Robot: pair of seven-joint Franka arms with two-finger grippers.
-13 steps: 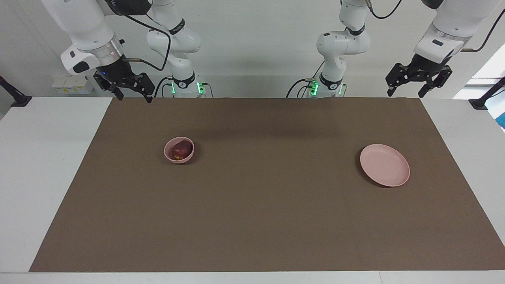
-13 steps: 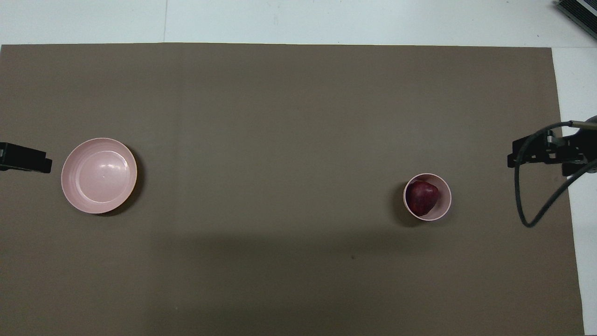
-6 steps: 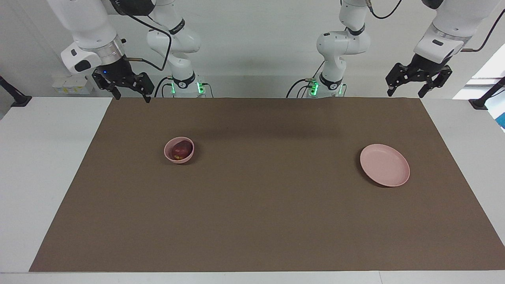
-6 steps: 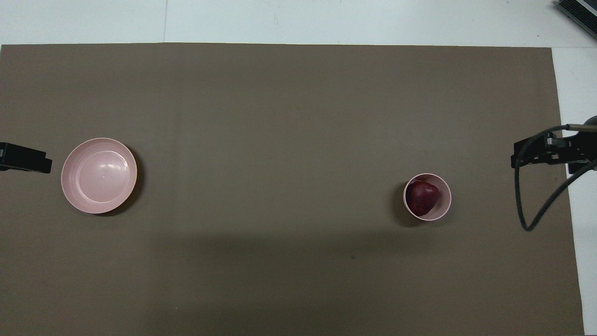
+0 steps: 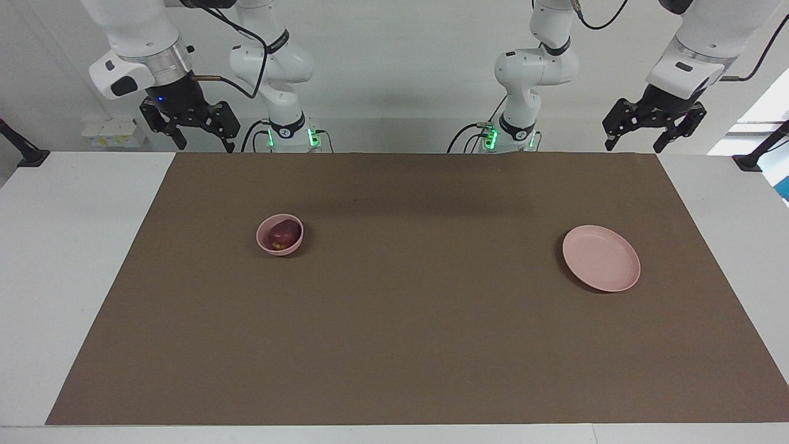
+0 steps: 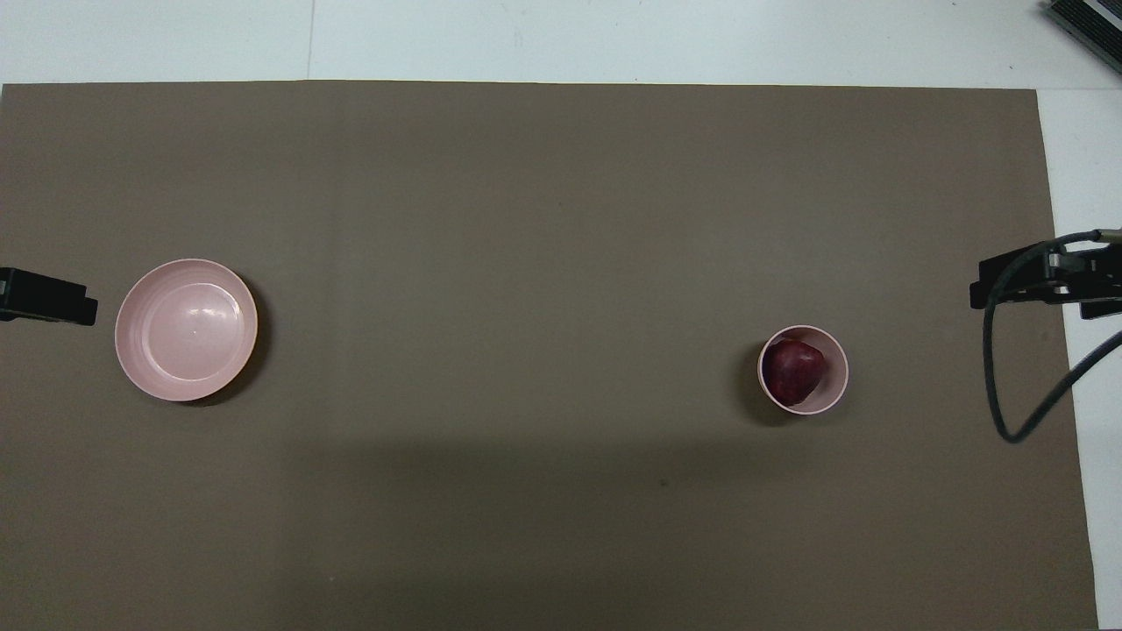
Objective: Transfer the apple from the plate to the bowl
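The dark red apple (image 5: 283,234) (image 6: 792,370) lies inside the small deep pink bowl (image 5: 265,244) (image 6: 837,375), toward the right arm's end of the table. The wide pink plate (image 5: 601,259) (image 6: 186,329) sits bare toward the left arm's end. My right gripper (image 5: 205,145) (image 6: 1026,280) hangs open and holds nothing, raised over the brown mat's edge at the right arm's end, well clear of the bowl. My left gripper (image 5: 633,147) (image 6: 53,300) waits open and holds nothing, high over the mat's edge at its own end, beside the plate.
A brown mat (image 5: 407,320) covers most of the white table (image 5: 68,246). A black cable (image 6: 1008,394) loops down from the right gripper over the mat's edge. Dark stands (image 5: 24,154) sit at the table's outer corners.
The right gripper has risen slightly. The left arm, bowl, apple and plate have not moved.
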